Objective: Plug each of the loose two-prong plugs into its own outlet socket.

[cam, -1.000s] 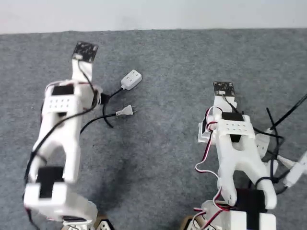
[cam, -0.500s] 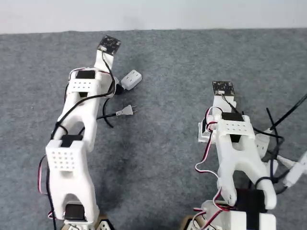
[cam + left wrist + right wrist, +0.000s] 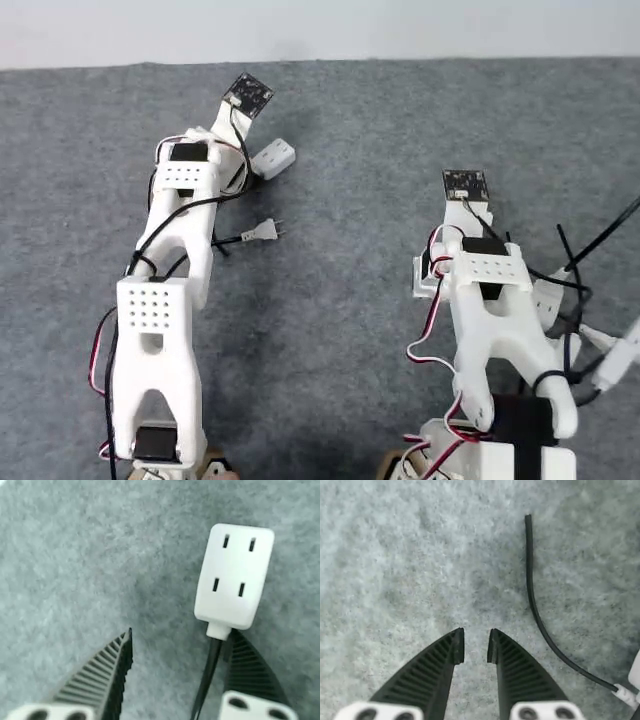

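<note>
Grey felt matting (image 3: 360,330) covers the whole work table.

1. Left gripper (image 3: 181,632): jaws spread wide, holding nothing. It hovers low over the matting.
2. Directly ahead of its fingertips lies the white rectangular plastic outlet block (image 3: 234,577), slots facing up, all four slots vacant. Its black cord (image 3: 207,680) runs back between the jaws, close to one finger.
3. Behind this gripper, beside the arm, the white two-prong plug (image 3: 262,232) lies loose on the matting, well apart from the block.
4. Right gripper (image 3: 475,632): jaws nearly closed, a narrow gap at the tips, nothing between them. A thin black cable (image 3: 532,595) curves off to one side.

Task status: no plug is seated. Judged from this layout, every insertion is outstanding, and neither the plug nor the block is grasped.
</note>
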`<state>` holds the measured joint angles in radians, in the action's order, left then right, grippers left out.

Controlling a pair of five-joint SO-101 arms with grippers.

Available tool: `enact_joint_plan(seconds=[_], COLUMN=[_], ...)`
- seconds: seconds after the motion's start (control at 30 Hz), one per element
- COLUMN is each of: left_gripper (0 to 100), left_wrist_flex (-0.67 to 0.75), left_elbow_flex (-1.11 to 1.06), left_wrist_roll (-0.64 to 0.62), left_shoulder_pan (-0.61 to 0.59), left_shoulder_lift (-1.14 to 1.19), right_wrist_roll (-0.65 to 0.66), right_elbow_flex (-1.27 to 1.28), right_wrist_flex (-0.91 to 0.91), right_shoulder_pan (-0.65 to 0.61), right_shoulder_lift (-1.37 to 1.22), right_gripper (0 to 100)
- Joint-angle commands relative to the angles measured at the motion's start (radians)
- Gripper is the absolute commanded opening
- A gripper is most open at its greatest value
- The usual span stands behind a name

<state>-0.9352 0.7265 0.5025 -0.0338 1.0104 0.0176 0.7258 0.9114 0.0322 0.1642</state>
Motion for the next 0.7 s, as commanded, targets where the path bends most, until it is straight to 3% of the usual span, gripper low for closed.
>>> enact_joint_plan(seconds=[0.0, 0.27, 0.33, 0.47, 0.67], left_gripper=[28, 27, 21, 0, 1], left_wrist_flex=[0.028, -0.002, -0.008, -0.046, -0.153], left_elbow_flex=[0.117, 0.222, 0.245, 0.325, 0.332], left_wrist_roll=[0.020, 0.018, 0.018, 0.018, 0.018], left_shoulder_pan=[0.002, 0.000, 0.000, 0.005, 0.000], left_shoulder_lift=[0.034, 0.216, 0.264, 0.296, 0.288], right_wrist_roll=[0.011, 0.011, 0.011, 0.011, 0.011], right_elbow_flex=[-0.003, -0.012, -0.012, -0.021, -0.021], right_wrist_flex=[-0.016, -0.041, -0.044, -0.036, -0.036], right_shoulder_pan=[-0.010, -0.010, -0.012, -0.024, -0.022], right_shoulder_lift=[0.002, -0.045, -0.051, -0.058, -0.058], right_gripper=[7.6, 7.2, 7.2, 7.2, 7.2])
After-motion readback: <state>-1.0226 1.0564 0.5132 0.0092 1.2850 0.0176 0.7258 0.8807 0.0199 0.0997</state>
